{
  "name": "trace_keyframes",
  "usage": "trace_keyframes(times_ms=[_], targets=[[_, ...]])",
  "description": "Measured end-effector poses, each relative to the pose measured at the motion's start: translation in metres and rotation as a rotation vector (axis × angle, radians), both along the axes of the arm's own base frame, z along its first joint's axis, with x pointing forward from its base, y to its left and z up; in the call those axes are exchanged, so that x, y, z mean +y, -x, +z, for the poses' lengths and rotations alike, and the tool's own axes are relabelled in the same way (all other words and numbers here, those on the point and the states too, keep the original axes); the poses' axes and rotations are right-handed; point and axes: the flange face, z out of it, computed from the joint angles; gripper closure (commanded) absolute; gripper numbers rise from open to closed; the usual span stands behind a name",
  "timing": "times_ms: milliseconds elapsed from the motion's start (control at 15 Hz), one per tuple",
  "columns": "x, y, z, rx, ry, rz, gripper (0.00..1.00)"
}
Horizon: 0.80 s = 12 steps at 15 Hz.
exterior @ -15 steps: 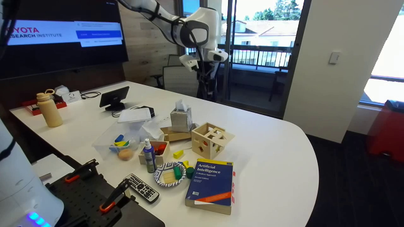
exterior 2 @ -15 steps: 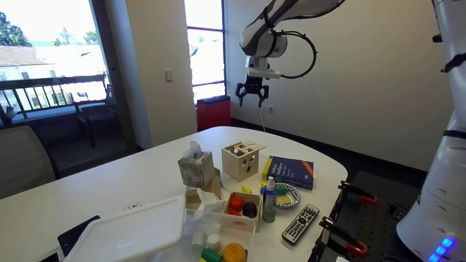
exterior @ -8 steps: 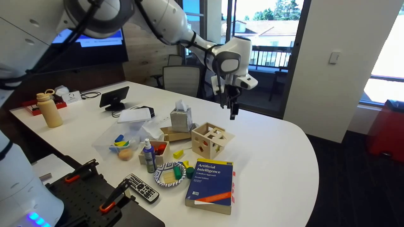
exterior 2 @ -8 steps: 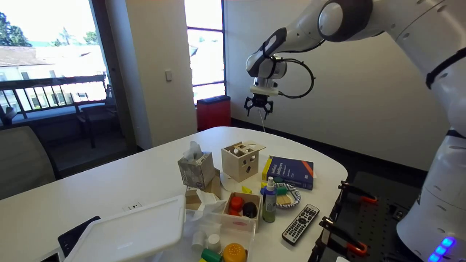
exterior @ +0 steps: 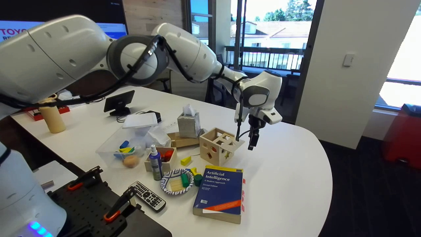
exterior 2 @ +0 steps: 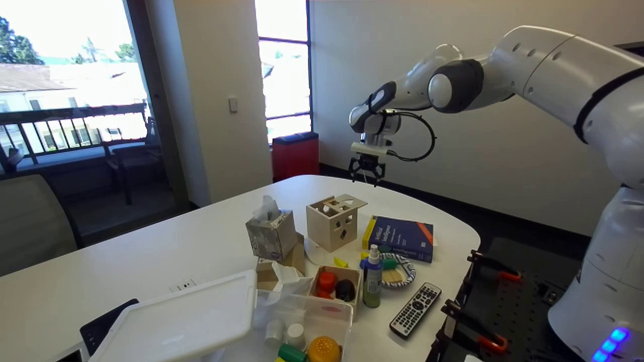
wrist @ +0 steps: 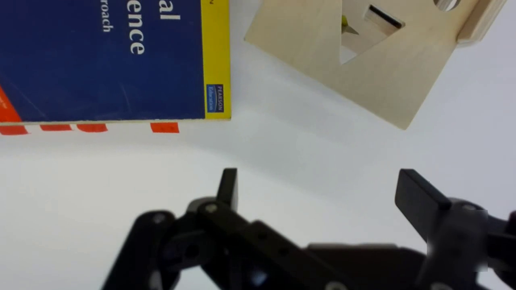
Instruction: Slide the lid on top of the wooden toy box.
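Note:
The wooden toy box [exterior: 210, 154] is a pale cube with shape holes; it stands upright on the table and also shows in an exterior view [exterior 2: 324, 229]. The lid [exterior: 233, 147], a thin pale panel with cut-outs, lies only partly over the box top. It sticks out past one side and leaves a gap open at the opposite end, as an exterior view [exterior 2: 356, 202] shows. In the wrist view the lid [wrist: 387, 84] overhangs at the top right. My gripper [wrist: 316, 177] is open and empty, above the table beyond the lid's overhanging edge, apart from it; it shows in both exterior views [exterior: 251, 147] [exterior 2: 364, 182].
A blue book [exterior: 217, 191] lies beside the box. A tissue box [exterior: 188, 125] stands on its other side. A patterned bowl [exterior: 166, 187], a spray bottle [exterior: 156, 164], a small wooden tray [exterior 2: 356, 281], a remote [exterior 2: 415, 309] and a clear bin [exterior 2: 332, 317] are nearby.
My arm has swung out and come down over the table, so the gripper is now lower and closer to the lid's overhanging side. The box and lid have not moved.

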Motion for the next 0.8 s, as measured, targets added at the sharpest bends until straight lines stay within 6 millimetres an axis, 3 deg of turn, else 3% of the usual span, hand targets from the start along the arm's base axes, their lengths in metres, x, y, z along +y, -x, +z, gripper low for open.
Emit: trace_keyframes(times_ms=[800], targets=[[0.015,-0.013,-0.03,0.114,-0.091,-0.147,0.0]])
